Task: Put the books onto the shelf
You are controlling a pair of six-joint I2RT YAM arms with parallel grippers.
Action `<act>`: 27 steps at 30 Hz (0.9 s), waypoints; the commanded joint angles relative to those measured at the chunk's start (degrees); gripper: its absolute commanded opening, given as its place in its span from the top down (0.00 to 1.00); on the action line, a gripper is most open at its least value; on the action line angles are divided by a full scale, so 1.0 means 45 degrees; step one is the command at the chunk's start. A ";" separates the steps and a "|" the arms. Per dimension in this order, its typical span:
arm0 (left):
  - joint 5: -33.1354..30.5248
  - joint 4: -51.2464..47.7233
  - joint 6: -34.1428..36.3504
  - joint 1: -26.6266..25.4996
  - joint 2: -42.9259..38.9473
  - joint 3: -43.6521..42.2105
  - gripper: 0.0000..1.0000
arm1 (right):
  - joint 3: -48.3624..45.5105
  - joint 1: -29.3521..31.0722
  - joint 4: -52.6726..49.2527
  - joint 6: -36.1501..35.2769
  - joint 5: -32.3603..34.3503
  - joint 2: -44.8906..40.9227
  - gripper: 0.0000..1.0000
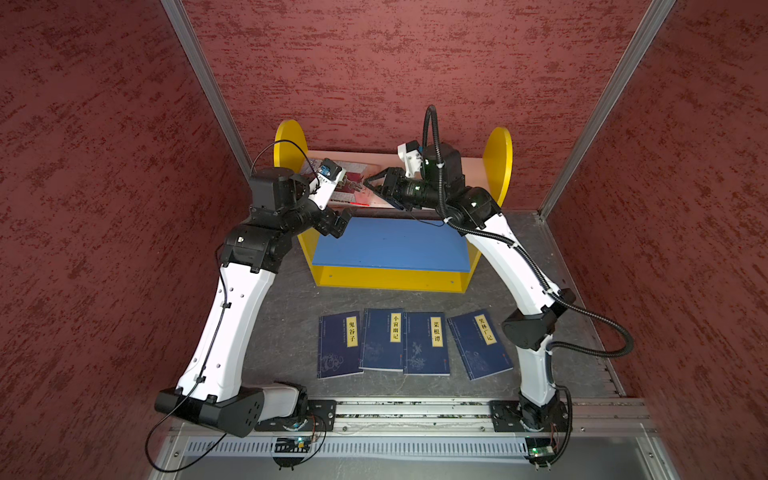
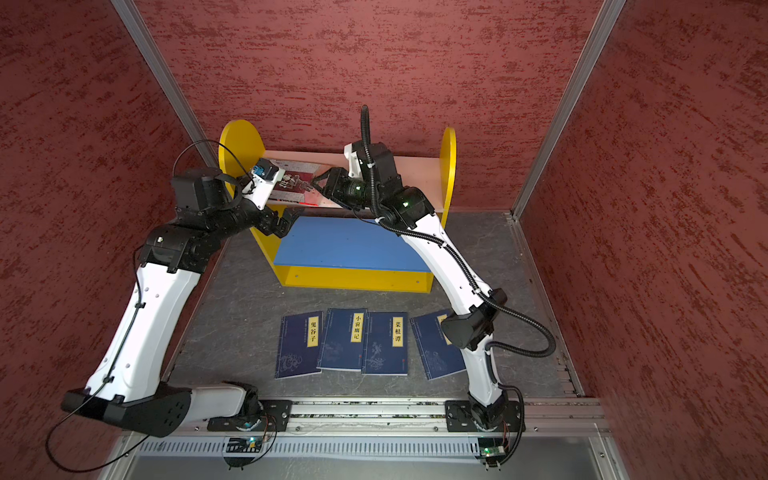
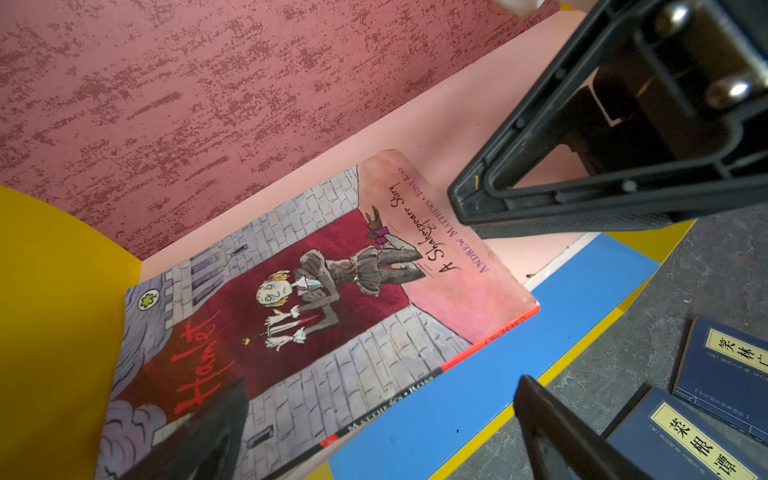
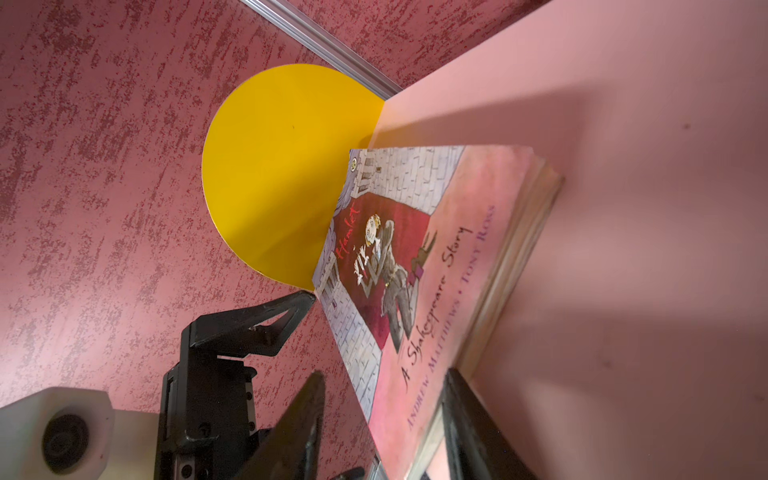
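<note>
Book (image 3: 332,311) with red-grey cover lies flat on pink upper board of shelf (image 1: 498,162), left gripper (image 3: 380,390) spread wide over it, right gripper (image 4: 384,376) straddling its end, grip unclear, four blue books (image 1: 426,345) on table (image 1: 282,332).

I'm looking into a booth closed in on three sides by rough, blotchy red-brown walls (image 1: 395,62), with a bare aluminium post (image 1: 206,87) running up each back corner. The floor of it is a dark grey, stone-patterned tabletop (image 1: 282,328). Along its near edge lies a metal rail (image 1: 415,409), then a pale slotted cable duct (image 1: 415,449) with two small circuit boards (image 1: 291,444) along it, each with a tiny light lit.
</note>
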 commanded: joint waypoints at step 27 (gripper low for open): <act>-0.0089 0.0692 -0.0986 0.0120 0.0734 0.0550 0.01 | -0.0129 0.0067 -0.0598 -0.0680 0.0990 -0.1536 0.51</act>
